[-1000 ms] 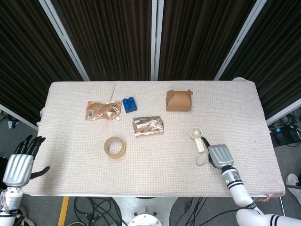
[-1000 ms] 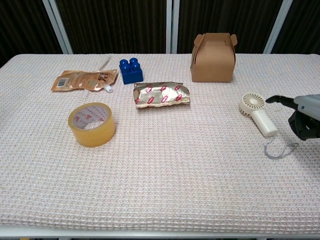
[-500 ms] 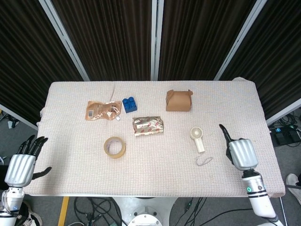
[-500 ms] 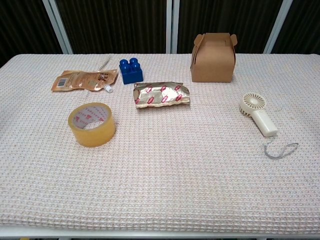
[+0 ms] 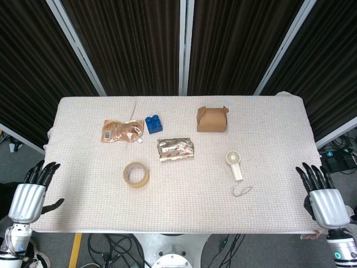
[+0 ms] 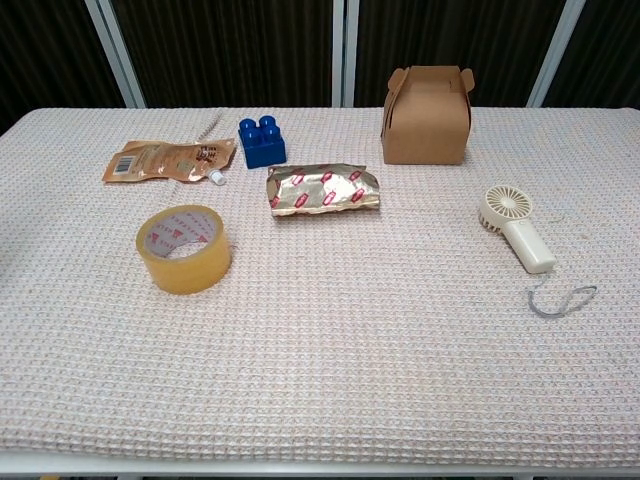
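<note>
My right hand (image 5: 322, 200) hangs at the table's front right corner, fingers spread, holding nothing. It stands well right of the small white hand fan (image 5: 234, 164) (image 6: 518, 226) and its grey wrist loop (image 5: 241, 191) (image 6: 562, 300). My left hand (image 5: 29, 196) is off the table's front left edge, fingers apart and empty. Neither hand shows in the chest view.
On the white waffle cloth (image 5: 184, 206) lie a tape roll (image 5: 136, 174) (image 6: 184, 248), a foil snack pack (image 5: 175, 149) (image 6: 323, 190), a blue toy brick (image 5: 154, 124) (image 6: 262, 141), a brown pouch (image 5: 121, 131) (image 6: 168, 160) and a cardboard gable box (image 5: 212, 119) (image 6: 426, 116).
My right hand has drawn back from beside the fan to the front right corner and spread its fingers. The fan stays on the cloth. The left hand has barely shifted.
</note>
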Robot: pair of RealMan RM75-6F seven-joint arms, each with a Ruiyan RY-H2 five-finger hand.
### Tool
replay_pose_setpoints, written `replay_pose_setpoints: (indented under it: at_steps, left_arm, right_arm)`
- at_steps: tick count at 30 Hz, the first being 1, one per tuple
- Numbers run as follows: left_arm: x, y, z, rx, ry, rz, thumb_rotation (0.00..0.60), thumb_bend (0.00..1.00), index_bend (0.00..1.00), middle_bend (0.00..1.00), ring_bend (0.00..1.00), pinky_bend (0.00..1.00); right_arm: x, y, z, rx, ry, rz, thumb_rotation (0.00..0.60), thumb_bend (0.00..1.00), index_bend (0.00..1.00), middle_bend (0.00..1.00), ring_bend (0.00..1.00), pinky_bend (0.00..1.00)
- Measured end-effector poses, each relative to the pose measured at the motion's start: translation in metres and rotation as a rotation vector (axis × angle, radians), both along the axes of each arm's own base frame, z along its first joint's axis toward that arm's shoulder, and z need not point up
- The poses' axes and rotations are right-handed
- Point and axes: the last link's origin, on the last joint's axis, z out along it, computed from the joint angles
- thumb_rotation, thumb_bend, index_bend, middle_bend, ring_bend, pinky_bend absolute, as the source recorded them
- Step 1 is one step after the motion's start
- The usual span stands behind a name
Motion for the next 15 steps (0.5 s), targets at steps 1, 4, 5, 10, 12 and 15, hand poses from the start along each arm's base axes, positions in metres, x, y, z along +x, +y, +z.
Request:
replay_pose_setpoints:
  at_steps: [1, 4, 5, 10, 12, 15]
  left_arm:
    - [0.001, 0.0, 0.0, 0.001, 0.0, 0.0, 0.6, 0.0, 0.12, 0.12, 0.05, 0.17]
    - [0.003, -0.001, 0.001, 0.002, 0.001, 0.0, 0.6, 0.0, 0.12, 0.12, 0.05, 0.17]
    - [0.004, 0.0, 0.001, 0.004, 0.001, -0.001, 0.6, 0.0, 0.12, 0.12, 0.05, 0.17]
    - [0.004, 0.001, 0.003, 0.007, 0.0, -0.001, 0.6, 0.0, 0.12, 0.12, 0.05, 0.17]
    - [0.003, 0.001, 0.003, 0.007, -0.001, 0.0, 0.6, 0.0, 0.12, 0.12, 0.05, 0.17]
    - [0.001, 0.001, 0.004, 0.011, -0.001, 0.002, 0.6, 0.0, 0.12, 0.12, 0.05, 0.17]
  right_arm:
    - [-0.003, 0.004, 0.003, -0.008, -0.002, -0.003, 0.6, 0.57, 0.0, 0.0, 0.0, 0.0]
    - [-0.007, 0.011, 0.008, -0.031, -0.023, -0.01, 0.6, 0.04, 0.0, 0.0, 0.0, 0.0]
    - [-0.008, 0.012, 0.009, -0.036, -0.031, -0.012, 0.6, 0.0, 0.0, 0.0, 0.0, 0.0]
    - [-0.011, 0.013, 0.013, -0.065, -0.037, -0.025, 0.6, 0.0, 0.0, 0.0, 0.0, 0.0]
    - [-0.011, 0.012, 0.011, -0.061, -0.033, -0.03, 0.6, 0.0, 0.0, 0.0, 0.0, 0.0]
    - [-0.01, 0.011, 0.008, -0.059, -0.022, -0.027, 0.6, 0.0, 0.0, 0.0, 0.0, 0.0]
